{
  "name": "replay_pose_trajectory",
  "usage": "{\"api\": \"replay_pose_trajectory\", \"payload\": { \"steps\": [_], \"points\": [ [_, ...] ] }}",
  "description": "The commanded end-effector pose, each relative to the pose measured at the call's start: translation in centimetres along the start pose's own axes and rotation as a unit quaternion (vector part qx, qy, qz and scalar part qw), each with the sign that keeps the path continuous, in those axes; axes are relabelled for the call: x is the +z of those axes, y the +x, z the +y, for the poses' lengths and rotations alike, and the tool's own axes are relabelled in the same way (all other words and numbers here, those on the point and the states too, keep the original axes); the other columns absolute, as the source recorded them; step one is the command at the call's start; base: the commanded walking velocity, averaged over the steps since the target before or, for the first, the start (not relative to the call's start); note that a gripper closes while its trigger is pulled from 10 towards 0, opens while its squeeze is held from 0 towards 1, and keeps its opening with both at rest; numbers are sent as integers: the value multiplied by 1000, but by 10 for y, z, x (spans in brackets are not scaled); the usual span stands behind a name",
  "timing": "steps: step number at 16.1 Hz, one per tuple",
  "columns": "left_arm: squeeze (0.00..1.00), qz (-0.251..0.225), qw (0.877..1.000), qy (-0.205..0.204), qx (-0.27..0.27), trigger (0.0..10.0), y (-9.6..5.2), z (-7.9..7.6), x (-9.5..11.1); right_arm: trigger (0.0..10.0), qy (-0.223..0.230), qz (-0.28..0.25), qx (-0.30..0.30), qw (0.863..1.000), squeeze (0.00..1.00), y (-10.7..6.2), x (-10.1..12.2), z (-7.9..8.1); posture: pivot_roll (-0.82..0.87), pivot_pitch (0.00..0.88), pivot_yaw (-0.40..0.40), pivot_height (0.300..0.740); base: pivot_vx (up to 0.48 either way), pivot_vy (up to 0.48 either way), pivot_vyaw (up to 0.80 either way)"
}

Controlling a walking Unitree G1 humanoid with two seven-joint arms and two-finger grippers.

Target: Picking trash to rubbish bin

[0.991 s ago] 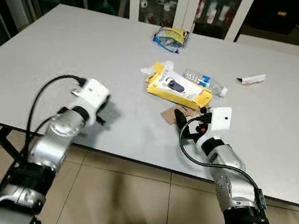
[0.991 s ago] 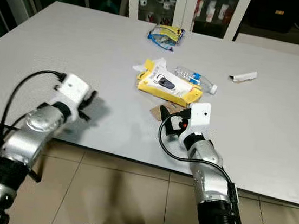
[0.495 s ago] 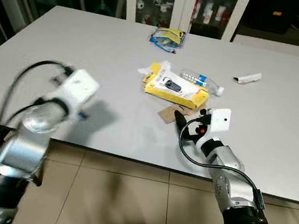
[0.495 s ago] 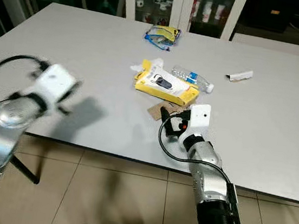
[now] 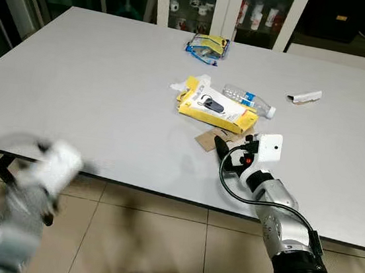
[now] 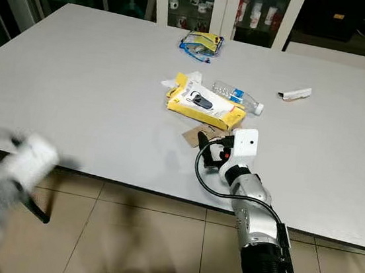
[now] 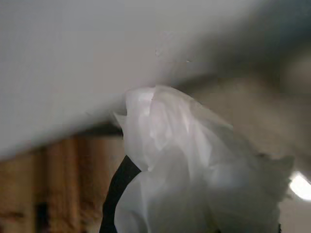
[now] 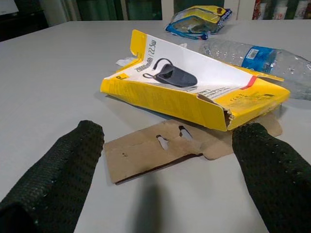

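Left gripper [image 7: 194, 194], blurred below the grey table's [image 5: 95, 86] near edge, clamped on one crumpled white tissue [image 7: 194, 160]; on the table: one flat brown cardboard scrap [image 8: 155, 148], one yellow carton [image 8: 194, 87], one clear plastic bottle [image 8: 262, 58], one blue-yellow packet [image 5: 208, 45], one white wrapper [image 5: 305, 96]; right gripper [image 8: 167, 170] spread wide, empty, facing the scrap.

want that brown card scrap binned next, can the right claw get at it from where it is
Probably yes. The right claw is open, fingers either side of the brown card scrap lying flat just ahead; the yellow box overlaps only its far edge.
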State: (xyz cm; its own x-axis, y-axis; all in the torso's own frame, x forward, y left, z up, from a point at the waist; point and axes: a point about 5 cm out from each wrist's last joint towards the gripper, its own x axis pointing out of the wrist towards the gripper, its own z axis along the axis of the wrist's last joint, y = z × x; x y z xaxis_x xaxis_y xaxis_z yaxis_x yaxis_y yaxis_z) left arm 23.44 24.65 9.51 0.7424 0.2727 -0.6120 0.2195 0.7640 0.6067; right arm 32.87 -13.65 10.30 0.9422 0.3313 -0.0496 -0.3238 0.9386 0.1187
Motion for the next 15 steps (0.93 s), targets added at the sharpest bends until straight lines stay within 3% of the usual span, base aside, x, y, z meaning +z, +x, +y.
{"api": "replay_pose_trajectory", "payload": {
  "steps": [1,2,4,8,12,15],
  "points": [
    [0,27,1000,5,-9,10000,5,-10,-12,10000,-4,-5,-7,1000,0,2,3,-4,60,69,-11,740,0,0,0],
    [0,74,997,17,-32,10000,13,-30,-37,10000,-4,-6,-9,1000,0,2,4,-5,46,69,-6,740,0,0,0],
    [0,94,994,24,-42,10000,17,-40,-49,10000,-5,-8,-11,1000,0,1,5,-6,40,69,-9,740,0,0,0],
    [0,139,987,18,-76,10000,38,-76,-77,10000,-8,-8,-20,1000,0,0,6,-12,27,68,-14,740,0,0,0],
    [0,120,988,30,-93,10000,53,-98,-81,10000,-10,-7,-17,1000,0,-1,7,-12,22,75,-24,740,0,0,0],
    [0,77,991,39,-107,10000,62,-115,-78,10000,-16,-4,-10,1000,0,-3,7,-13,3,83,-35,740,0,0,0]
  ]
}}
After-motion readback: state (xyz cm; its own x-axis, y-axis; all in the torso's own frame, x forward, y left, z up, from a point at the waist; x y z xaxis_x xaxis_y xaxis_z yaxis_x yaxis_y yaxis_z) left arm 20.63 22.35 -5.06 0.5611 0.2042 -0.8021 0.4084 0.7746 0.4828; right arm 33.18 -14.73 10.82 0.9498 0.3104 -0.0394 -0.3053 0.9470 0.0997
